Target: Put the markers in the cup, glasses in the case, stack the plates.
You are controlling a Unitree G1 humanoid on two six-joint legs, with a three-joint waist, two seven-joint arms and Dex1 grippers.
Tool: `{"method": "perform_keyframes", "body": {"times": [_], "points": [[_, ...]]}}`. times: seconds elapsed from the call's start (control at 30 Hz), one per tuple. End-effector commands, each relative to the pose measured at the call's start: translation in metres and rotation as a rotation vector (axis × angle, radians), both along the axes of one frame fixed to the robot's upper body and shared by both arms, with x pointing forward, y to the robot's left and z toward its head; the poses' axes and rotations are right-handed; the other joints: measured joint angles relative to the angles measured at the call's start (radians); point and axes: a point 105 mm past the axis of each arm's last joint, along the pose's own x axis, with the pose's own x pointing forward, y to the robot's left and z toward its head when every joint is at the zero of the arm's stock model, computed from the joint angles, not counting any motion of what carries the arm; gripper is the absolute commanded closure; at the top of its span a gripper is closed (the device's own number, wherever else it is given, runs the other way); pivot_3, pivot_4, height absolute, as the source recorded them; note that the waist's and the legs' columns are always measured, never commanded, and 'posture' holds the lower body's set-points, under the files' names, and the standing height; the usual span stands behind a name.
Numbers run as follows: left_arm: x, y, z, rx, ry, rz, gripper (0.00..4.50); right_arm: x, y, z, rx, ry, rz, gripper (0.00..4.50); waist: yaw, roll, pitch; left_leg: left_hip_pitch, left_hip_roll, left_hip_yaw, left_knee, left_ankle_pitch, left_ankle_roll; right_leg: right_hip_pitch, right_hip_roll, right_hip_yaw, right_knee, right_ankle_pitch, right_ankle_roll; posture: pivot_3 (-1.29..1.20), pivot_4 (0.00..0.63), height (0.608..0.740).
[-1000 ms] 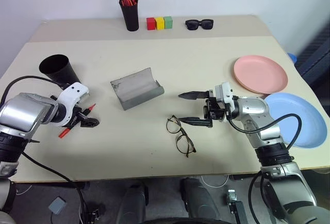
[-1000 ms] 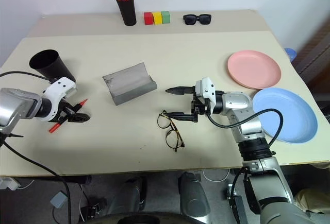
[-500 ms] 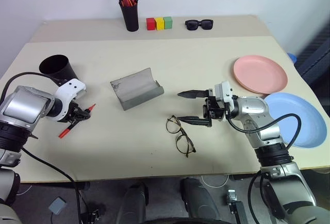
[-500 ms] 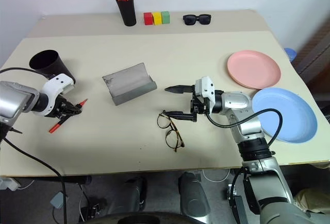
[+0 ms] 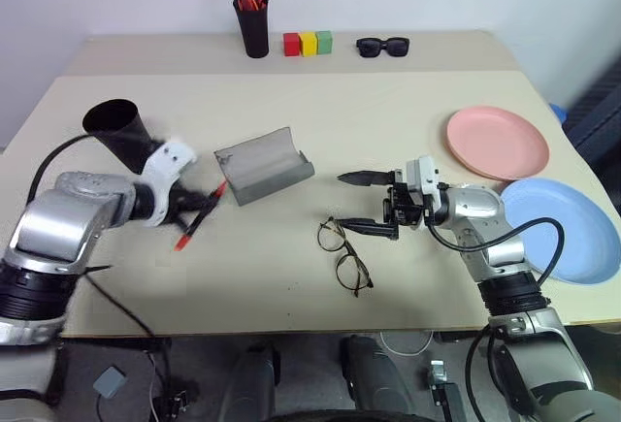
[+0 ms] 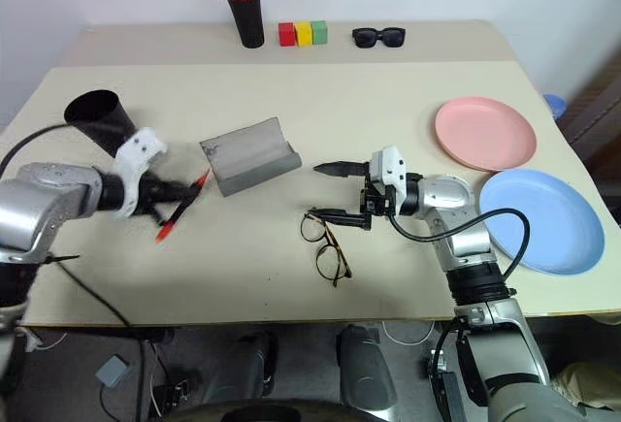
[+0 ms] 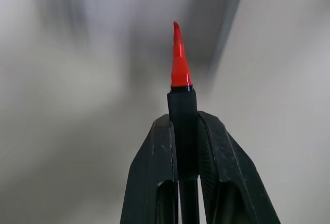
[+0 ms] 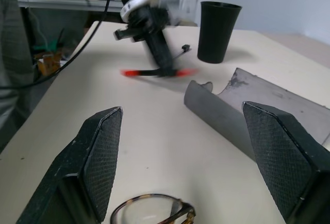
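My left claw (image 7: 184,131) pinches the slim red marker (image 5: 200,215) mid-barrel; it may pivot, missing the black tapered cup (image 5: 118,132). Right claw (image 5: 366,203) gapes, empty, above wire-framed glasses (image 5: 342,251).

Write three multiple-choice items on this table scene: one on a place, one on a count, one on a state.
1. Where are the glasses?
A. in the case
B. on the table by the right gripper
C. on the pink plate

2. How many coloured blocks stand at the far edge?
A. two
B. three
C. five

3. What is the left gripper doing?
A. open over the cup
B. shut on the red marker
C. shut on the glasses

Answers:
1. B: they lie on the table just below the open right gripper.
2. B: blocks are red, yellow, green.
3. B: the left gripper clamps the red marker.
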Motion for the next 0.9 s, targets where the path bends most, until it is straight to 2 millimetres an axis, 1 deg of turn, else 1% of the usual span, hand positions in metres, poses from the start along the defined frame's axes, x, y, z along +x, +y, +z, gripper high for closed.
{"method": "perform_keyframes", "body": {"times": [0.03, 0.1, 0.17, 0.27, 0.3, 0.33, 0.37, 0.43, 0.5, 0.67, 0.73, 0.83, 0.9], "points": [[0.007, 0.016, 0.053, -0.040, -0.303, 0.151, 4.46, 0.006, -0.001, 0.013, 0.060, -0.038, -0.019, 0.70, -0.003, 0.000, 0.000, 0.001, 0.000, 0.000, -0.001, 0.000, 0.000, 0.000, 0.000, 0.000, 0.000, 0.000, 0.000, 0.00, 0.150, 0.740], [0.013, 0.029, 0.068, -0.029, -0.428, 0.271, 4.46, 0.009, 0.000, 0.015, 0.081, -0.050, -0.024, 0.70, -0.004, 0.000, 0.000, 0.002, 0.000, 0.000, -0.001, 0.000, 0.000, 0.000, 0.000, 0.000, 0.001, 0.000, 0.000, 0.00, 0.150, 0.740], [0.016, 0.037, 0.073, -0.025, -0.475, 0.335, 4.46, 0.011, 0.000, 0.017, 0.098, -0.061, -0.027, 0.70, -0.002, 0.000, 0.000, 0.002, 0.000, 0.000, -0.001, 0.000, 0.000, 0.000, 0.000, 0.000, 0.001, 0.000, 0.000, 0.00, 0.150, 0.740], [0.022, 0.067, 0.096, -0.055, -0.637, 0.573, 4.46, 0.017, 0.005, 0.026, 0.170, -0.075, -0.034, 0.70, 0.000, 0.000, 0.000, 0.001, 0.000, 0.000, -0.001, 0.000, 0.000, 0.000, 0.000, 0.000, 0.000, 0.000, 0.000, 0.00, 0.150, 0.740], [0.023, 0.074, 0.102, -0.055, -0.684, 0.627, 4.46, 0.020, 0.007, 0.029, 0.190, -0.077, -0.040, 0.70, 0.001, 0.000, 0.000, 0.001, 0.000, 0.000, -0.001, 0.000, 0.000, 0.000, 0.000, 0.000, 0.000, 0.000, 0.000, 0.00, 0.150, 0.740], [0.022, 0.080, 0.112, -0.084, -0.774, 0.683, 4.46, 0.022, 0.009, 0.033, 0.213, -0.083, -0.041, 0.70, 0.001, 0.000, 0.000, 0.001, 0.000, 0.000, -0.001, 0.000, 0.000, 0.000, 0.000, 0.000, 0.000, 0.000, 0.000, 0.00, 0.150, 0.740], [0.021, 0.086, 0.119, -0.095, -0.837, 0.733, 4.46, 0.024, 0.011, 0.037, 0.238, -0.089, -0.044, 0.70, 0.001, 0.000, 0.000, 0.001, 0.000, 0.000, -0.001, 0.000, 0.000, 0.000, 0.000, 0.000, 0.000, 0.000, 0.000, 0.00, 0.150, 0.740], [0.021, 0.092, 0.123, -0.105, -0.898, 0.791, 4.46, 0.026, 0.015, 0.043, 0.276, -0.104, -0.045, 0.70, 0.002, 0.000, 0.000, 0.001, -0.001, 0.000, -0.001, 0.000, 0.000, 0.000, 0.000, 0.000, 0.000, 0.000, 0.000, 0.00, 0.150, 0.740], [0.022, 0.095, 0.125, -0.109, -0.937, 0.815, 4.46, 0.027, 0.016, 0.046, 0.300, -0.116, -0.049, 0.70, 0.002, 0.000, 0.000, 0.001, -0.001, 0.000, -0.001, 0.000, 0.000, 0.000, -0.001, 0.000, 0.000, 0.001, 0.000, 0.00, 0.150, 0.740], [0.025, 0.099, 0.126, -0.129, -0.981, 0.870, 4.46, 0.030, 0.025, 0.053, 0.343, -0.112, -0.035, 0.70, 0.001, 0.000, 0.000, 0.001, -0.001, 0.000, -0.001, 0.000, 0.000, 0.000, -0.001, 0.000, 0.000, 0.001, 0.001, 0.00, 0.150, 0.740], [0.024, 0.106, 0.127, -0.125, -0.996, 0.906, 4.46, 0.031, 0.027, 0.054, 0.355, -0.104, -0.034, 0.70, 0.001, 0.000, 0.000, 0.001, -0.001, 0.000, -0.001, 0.000, 0.000, 0.000, -0.001, 0.000, 0.000, 0.001, 0.001, 0.00, 0.150, 0.740], [0.019, 0.120, 0.131, -0.111, -1.068, 0.981, 4.46, 0.032, 0.030, 0.055, 0.372, -0.094, -0.033, 0.70, -0.001, 0.000, 0.000, 0.001, -0.001, 0.000, -0.002, 0.000, 0.000, 0.000, -0.001, 0.000, 0.000, 0.001, 0.001, 0.00, 0.150, 0.740], [0.019, 0.124, 0.130, -0.106, -1.076, 1.002, 4.46, 0.032, 0.032, 0.055, 0.371, -0.095, -0.030, 0.70, 0.000, 0.000, 0.000, 0.001, -0.001, 0.000, -0.002, 0.000, 0.000, -0.001, -0.001, 0.000, 0.001, 0.001, 0.001, 0.00, 0.150, 0.740]]}}
